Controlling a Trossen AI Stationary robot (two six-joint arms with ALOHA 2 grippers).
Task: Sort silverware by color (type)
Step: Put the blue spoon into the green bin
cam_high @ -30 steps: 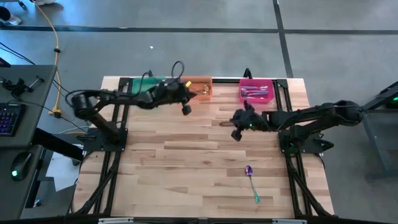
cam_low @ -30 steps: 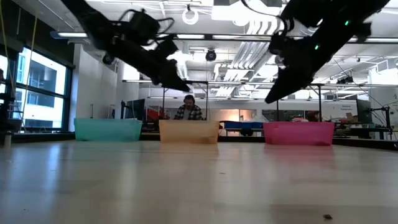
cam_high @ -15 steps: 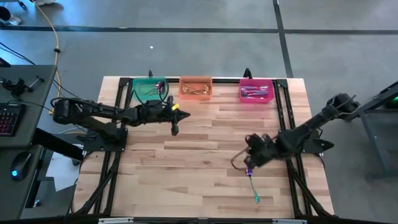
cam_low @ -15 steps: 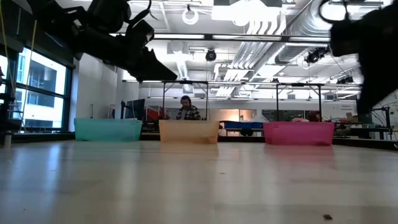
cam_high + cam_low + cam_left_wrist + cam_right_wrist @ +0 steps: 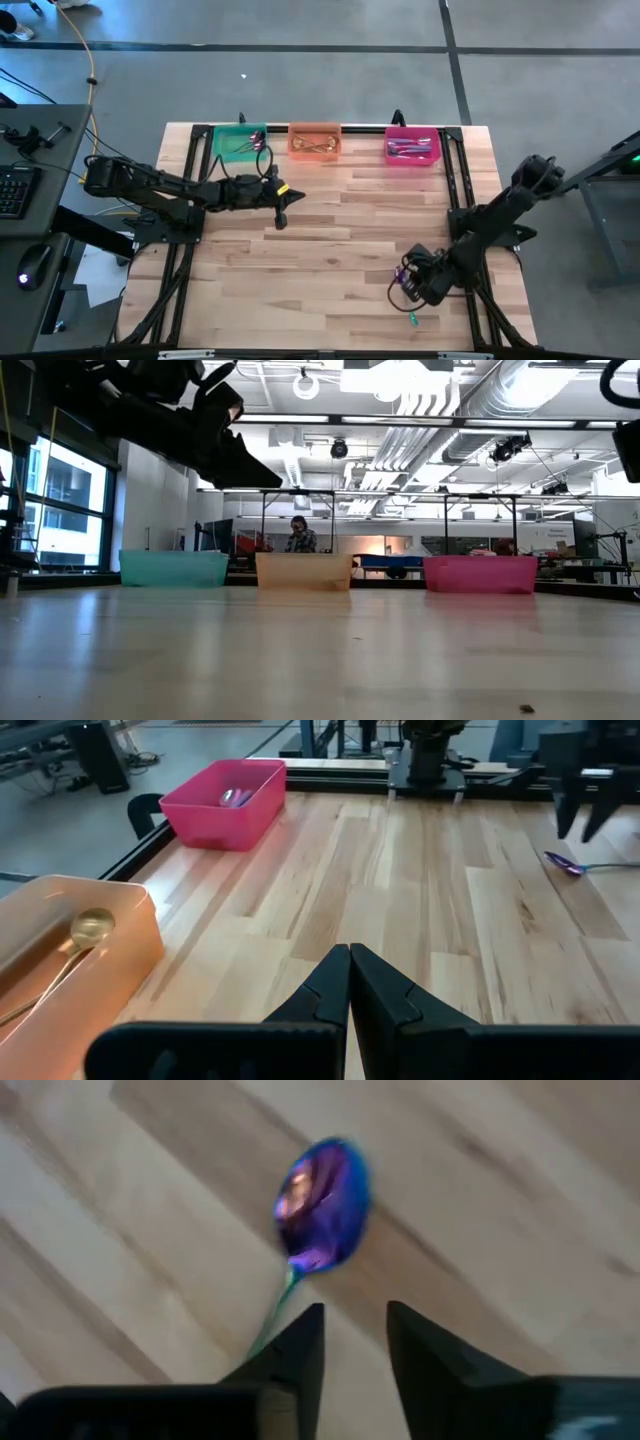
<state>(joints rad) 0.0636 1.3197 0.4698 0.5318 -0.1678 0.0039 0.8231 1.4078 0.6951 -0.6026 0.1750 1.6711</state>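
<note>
Here, one piece left on the bare wooden table (image 5: 300,260): an iridescent purple-blue spoon (image 5: 320,1205) with a thin teal handle (image 5: 411,320), lying flat on the boards, well apart from the pink bin (image 5: 412,150) and toward the opposite, near edge of the table.

Right gripper (image 5: 355,1350) directly over the spoon, fingers parted a little, nothing between them; bowl just beyond the tips, handle running under one finger.

Left gripper (image 5: 349,982) hangs over the table nearer the pink bin's row, beside the orange bin (image 5: 70,955), fingers pressed together, empty.

Handling, judged: light, rigid metal, polished and likely slippery; lies low on the wood, so little to catch. Bowl is rounded and wide, a poor hold. Better to pinch across the slim handle close behind the bowl, where the neck lifts slightly off the boards.

Bins: smooth plastic, rectangular, open-topped. Teal bin already holds similar purple pieces; orange bin holds gold ones.
</note>
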